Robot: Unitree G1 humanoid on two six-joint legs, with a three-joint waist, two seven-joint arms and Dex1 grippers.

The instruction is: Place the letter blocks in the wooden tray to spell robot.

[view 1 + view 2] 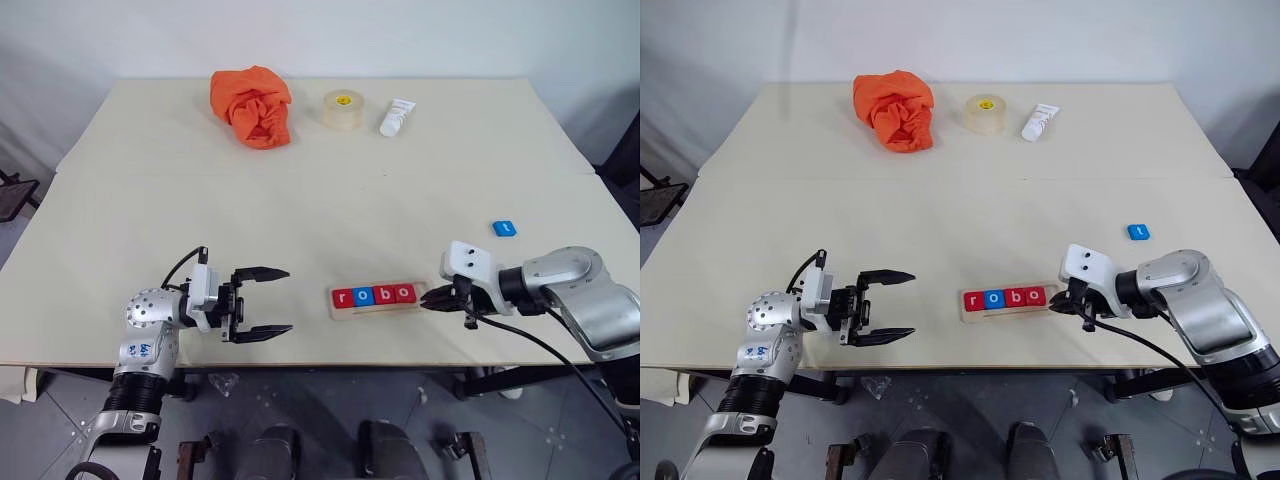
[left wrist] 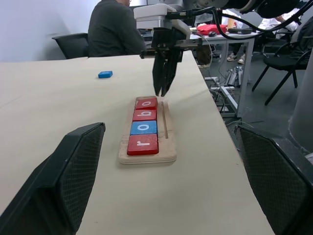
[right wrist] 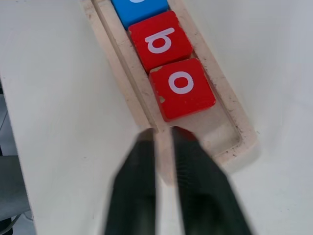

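Observation:
The wooden tray [image 1: 375, 312] lies near the table's front edge with four letter blocks in a row: red r [image 1: 343, 297], blue o [image 1: 363, 296], red b [image 1: 384, 294] and red o [image 1: 404, 293]. Its right-end slot [image 3: 222, 132] is bare. A blue t block [image 1: 504, 229] lies alone on the table, further back and to the right. My right gripper [image 1: 428, 302] is shut on nothing, tips pointing down just above the tray's right end. My left gripper [image 1: 286, 300] hangs open and empty to the left of the tray, pointing at it.
At the back of the table lie a crumpled orange cloth [image 1: 252, 105], a roll of clear tape [image 1: 343, 109] and a small white tube [image 1: 397, 117]. In the left wrist view a seated person [image 2: 110, 29] and office chairs show beyond the table.

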